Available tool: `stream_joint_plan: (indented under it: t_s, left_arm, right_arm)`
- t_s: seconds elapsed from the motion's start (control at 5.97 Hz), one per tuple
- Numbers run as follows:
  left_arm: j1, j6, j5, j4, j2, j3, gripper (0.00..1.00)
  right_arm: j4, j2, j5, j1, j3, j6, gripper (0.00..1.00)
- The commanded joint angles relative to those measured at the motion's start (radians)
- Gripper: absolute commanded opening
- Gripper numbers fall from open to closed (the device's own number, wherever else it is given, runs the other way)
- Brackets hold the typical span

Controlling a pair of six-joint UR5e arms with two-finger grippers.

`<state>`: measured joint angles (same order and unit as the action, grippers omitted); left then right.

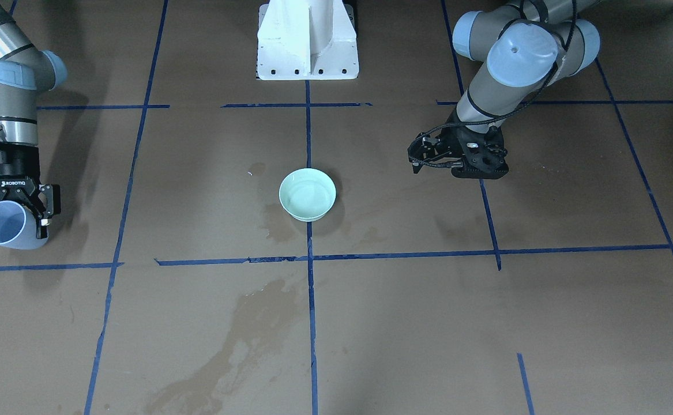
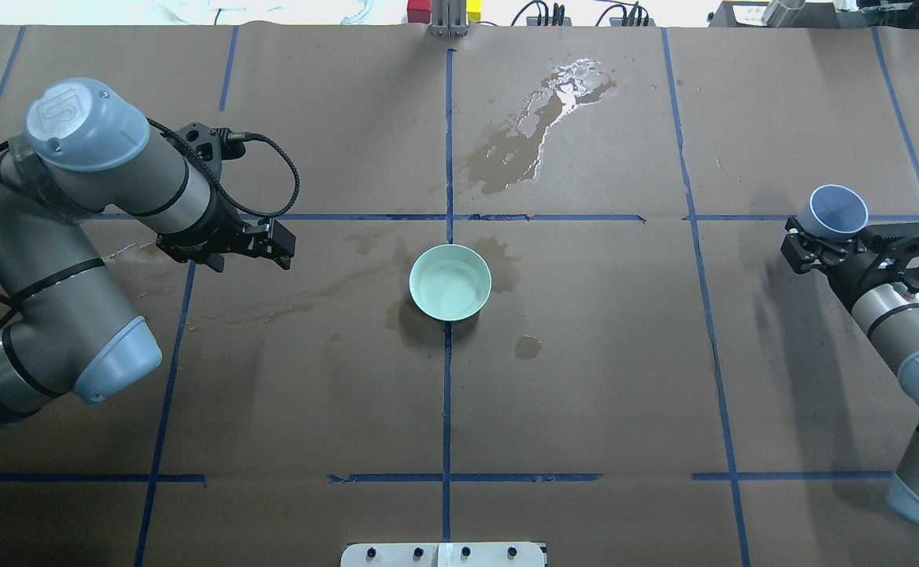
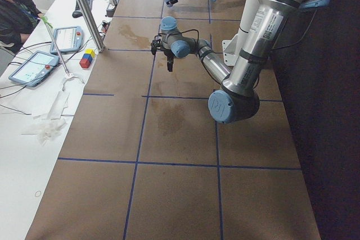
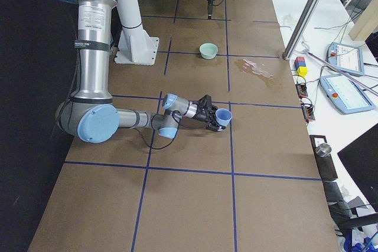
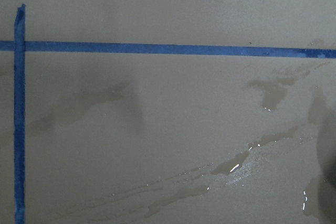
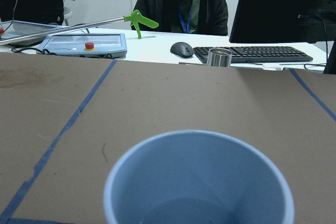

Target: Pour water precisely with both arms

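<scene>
My right gripper (image 1: 16,207) is shut on a pale blue cup (image 1: 4,227), held roughly upright above the table at my right side. It shows in the overhead view too, gripper (image 2: 833,235) and cup (image 2: 839,209). The right wrist view looks into the cup (image 6: 199,182); I cannot tell whether water is in it. A pale green bowl (image 2: 450,282) stands at the table's middle and seems to hold clear water with faint glints. It also shows in the front-facing view (image 1: 307,194). My left gripper (image 2: 284,244) hangs left of the bowl, apart from it, fingers open and empty.
Wet spills lie on the brown paper: a shiny puddle (image 2: 546,118) beyond the bowl, stains around the bowl (image 2: 528,346) and streaks under the left wrist (image 5: 236,166). The white pedestal (image 1: 307,40) stands at the robot's side. Operators' desks with tablets (image 4: 339,92) line the far edge.
</scene>
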<state>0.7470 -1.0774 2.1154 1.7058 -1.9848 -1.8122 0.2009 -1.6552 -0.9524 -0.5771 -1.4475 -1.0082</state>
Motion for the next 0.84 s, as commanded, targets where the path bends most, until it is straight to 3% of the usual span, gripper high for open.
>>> stream_joint_plan:
  t_s: [0.0, 0.33, 0.67]
  left_arm:
    - [0.000, -0.010, 0.000, -0.002, -0.002, -0.001, 1.00]
    - [0.000, -0.009, 0.000, 0.000, -0.002, -0.001, 1.00]
    - [-0.001, -0.009, 0.000, 0.000, -0.003, 0.001, 1.00]
  right_arm:
    - [0.000, 0.003, -0.012, -0.012, -0.086, 0.070, 0.05]
    - [0.020, 0.021, -0.075, -0.053, -0.145, 0.172, 0.05]
    - [0.086, 0.115, -0.101, -0.053, -0.152, 0.181, 0.02]
